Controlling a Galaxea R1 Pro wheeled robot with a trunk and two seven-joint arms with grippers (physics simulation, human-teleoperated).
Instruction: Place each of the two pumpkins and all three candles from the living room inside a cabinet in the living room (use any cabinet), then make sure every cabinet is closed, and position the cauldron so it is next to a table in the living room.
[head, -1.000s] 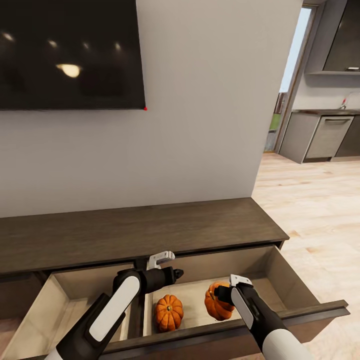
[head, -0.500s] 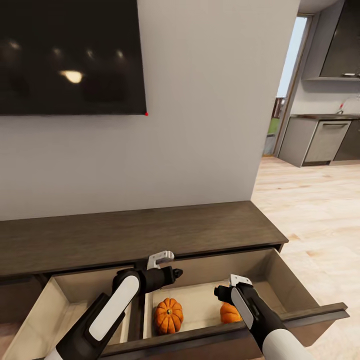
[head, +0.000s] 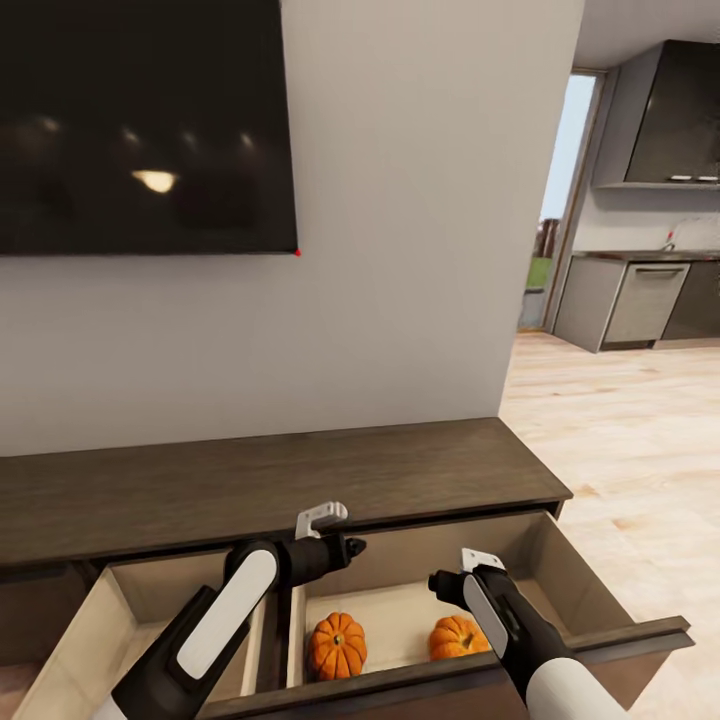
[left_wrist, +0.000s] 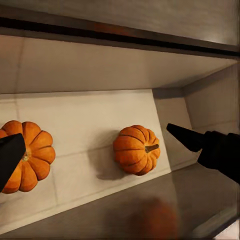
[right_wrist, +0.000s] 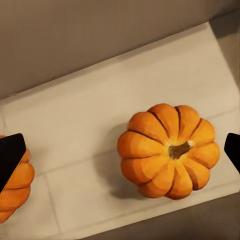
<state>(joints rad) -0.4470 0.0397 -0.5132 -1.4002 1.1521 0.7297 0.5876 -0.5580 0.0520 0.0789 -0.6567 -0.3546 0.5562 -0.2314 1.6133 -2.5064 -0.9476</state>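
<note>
Right gripper fingers now spread and empty: the bright-orange ribbed pumpkin it held a second ago lies on the pale floor of the open dark-brown cabinet drawer, beside the other pumpkin. Left gripper hovers over the drawer, empty, fingers apart. Both pumpkins stowed; candles, closing and cauldron remain.

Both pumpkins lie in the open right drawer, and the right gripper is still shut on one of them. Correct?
Not quite. Both pumpkins lie in the open drawer, but the right gripper is open above one, holding nothing. The right wrist view shows that pumpkin resting free between the spread fingertips.
</note>
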